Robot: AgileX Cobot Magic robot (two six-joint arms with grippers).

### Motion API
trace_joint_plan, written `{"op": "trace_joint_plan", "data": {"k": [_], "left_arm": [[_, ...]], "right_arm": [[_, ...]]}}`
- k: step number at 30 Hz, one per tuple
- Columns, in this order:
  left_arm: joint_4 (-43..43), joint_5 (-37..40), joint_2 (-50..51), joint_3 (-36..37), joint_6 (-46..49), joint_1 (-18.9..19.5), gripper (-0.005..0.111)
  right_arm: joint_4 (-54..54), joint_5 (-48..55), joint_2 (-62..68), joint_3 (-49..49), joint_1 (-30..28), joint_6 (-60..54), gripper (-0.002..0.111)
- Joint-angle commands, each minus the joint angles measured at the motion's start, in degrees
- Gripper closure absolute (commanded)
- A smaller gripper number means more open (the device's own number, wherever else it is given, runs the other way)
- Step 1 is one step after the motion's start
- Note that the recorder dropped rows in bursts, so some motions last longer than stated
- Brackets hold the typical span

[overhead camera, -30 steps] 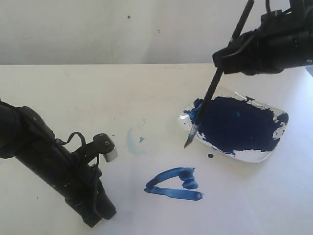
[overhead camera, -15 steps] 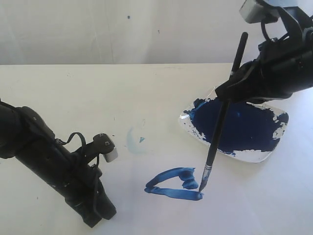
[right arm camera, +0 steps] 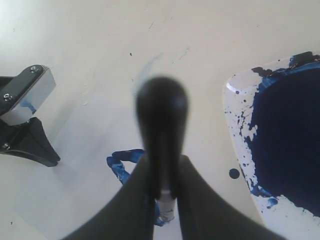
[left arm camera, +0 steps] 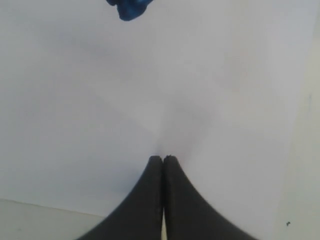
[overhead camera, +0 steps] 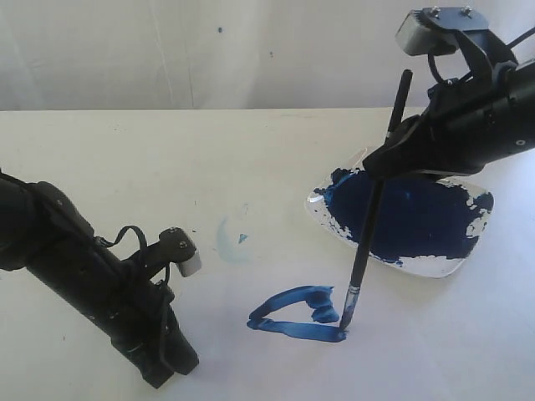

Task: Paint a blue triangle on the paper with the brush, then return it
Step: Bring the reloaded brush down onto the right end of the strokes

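The blue triangle [overhead camera: 294,314] is a rough dark-blue outline on the paper [left arm camera: 150,90], in front of the paint dish. My right gripper [overhead camera: 383,164] is shut on the black handle of the brush [overhead camera: 366,230], held nearly upright over the dish's near edge. The bristle tip touches the triangle's lower right corner. In the right wrist view the handle [right arm camera: 161,115] runs between the fingers of the right gripper [right arm camera: 163,167], with the silver ferrule below over blue paint [right arm camera: 119,165]. My left gripper [left arm camera: 163,158] is shut and empty, low over the paper, left of the triangle [left arm camera: 129,7].
A clear dish [overhead camera: 451,266] holding a dark navy paint pool stands at the right. A pale-blue smudge [overhead camera: 230,238] and a small dark drop [overhead camera: 359,266] mark the surface. The left arm [overhead camera: 92,284] lies along the front left. A pale wall runs behind the table.
The right gripper carried the brush from the dish's left edge down to the triangle's right corner, then held nearly still. The left arm has not moved.
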Motion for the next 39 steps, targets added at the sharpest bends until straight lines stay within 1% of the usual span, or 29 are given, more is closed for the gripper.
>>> {"op": "trace_joint_plan", "data": {"k": [1,12,28,39], "left_arm": [[-0.5,1.3,0.0,0.5,0.0,0.0,0.107],[-0.5,1.3,0.0,0.5,0.0,0.0,0.107],[-0.5,1.3,0.0,0.5,0.0,0.0,0.107],[-0.5,1.3,0.0,0.5,0.0,0.0,0.107]], "right_arm": [[0.6,-1.4,0.3,-0.4,0.0,0.2,0.108],[0.6,2.4,0.3,-0.4,0.0,0.5,0.108],[1.7,-2.2,0.3,-0.4,0.0,0.5,0.108],[-0.8,1.1,0.2,-0.4,0.0,2.1,0.108]]}}
